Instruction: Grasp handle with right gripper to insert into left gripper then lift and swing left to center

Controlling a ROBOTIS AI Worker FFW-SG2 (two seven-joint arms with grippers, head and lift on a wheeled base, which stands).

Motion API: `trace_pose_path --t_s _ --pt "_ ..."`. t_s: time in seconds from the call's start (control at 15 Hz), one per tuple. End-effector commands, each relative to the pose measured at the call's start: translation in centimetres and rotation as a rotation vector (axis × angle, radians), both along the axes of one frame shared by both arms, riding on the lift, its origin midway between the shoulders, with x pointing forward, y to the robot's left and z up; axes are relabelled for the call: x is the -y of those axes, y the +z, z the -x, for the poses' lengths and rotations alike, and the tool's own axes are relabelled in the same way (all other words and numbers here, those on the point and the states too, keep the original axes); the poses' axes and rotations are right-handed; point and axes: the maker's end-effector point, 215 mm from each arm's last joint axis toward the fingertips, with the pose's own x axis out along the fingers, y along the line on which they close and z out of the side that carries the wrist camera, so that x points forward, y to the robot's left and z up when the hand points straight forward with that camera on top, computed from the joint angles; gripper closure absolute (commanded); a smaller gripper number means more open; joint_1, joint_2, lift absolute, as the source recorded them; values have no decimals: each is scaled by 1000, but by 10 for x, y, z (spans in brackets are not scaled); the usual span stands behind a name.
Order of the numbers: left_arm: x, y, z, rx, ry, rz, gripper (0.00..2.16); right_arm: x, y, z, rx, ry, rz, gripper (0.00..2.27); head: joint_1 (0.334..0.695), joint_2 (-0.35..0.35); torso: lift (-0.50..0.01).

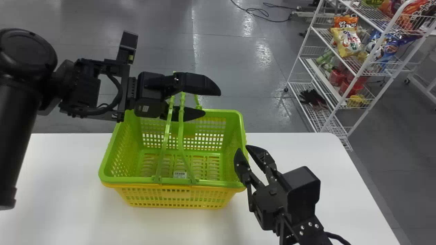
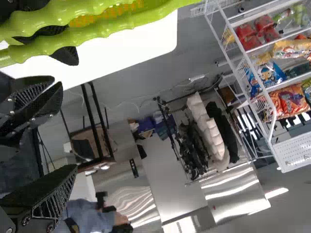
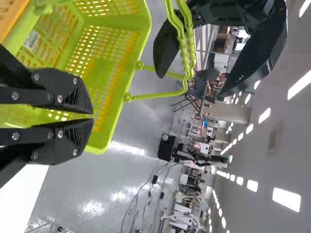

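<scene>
A rectangular green plastic basket (image 1: 218,184), its walls and floor pierced with slots, sits nested in a matching yellow plastic basket (image 1: 170,201) on a white worktop (image 1: 289,146). The green basket has a smooth, rounded rim and, on its floor, a small white label (image 1: 180,175); yellow shows through the slots. Its two slender green plastic handles (image 1: 181,136) stand raised above it, close together but apart, their grip parts ridged in a wavy line.

The left gripper (image 1: 212,102) is above the far part of the green basket, its jaws spread wide, with the handles passing through the space between them, nearer one jaw. The right gripper (image 1: 243,149) is just at the green basket's right side, its jaws a narrow gap apart, pinching nothing. Beyond the green basket and to its right, a white wire rack (image 1: 308,69) carries snack bags (image 1: 346,41).
</scene>
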Motion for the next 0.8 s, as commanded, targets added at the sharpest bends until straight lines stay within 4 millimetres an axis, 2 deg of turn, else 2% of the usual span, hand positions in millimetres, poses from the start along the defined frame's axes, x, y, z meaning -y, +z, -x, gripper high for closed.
trace_pose_path --t_s 0.0,0.2,0.73 --pt "1 4 -3 -42 6 60 43 8 -6 10 -1 -9 -10 80 695 -167 -93" --pt "2 9 -6 -42 7 70 43 17 -5 21 25 -17 -29 80 695 -182 -93" --pt "10 46 -20 -74 -5 114 76 40 -17 40 60 -34 -53 80 695 -219 -93"
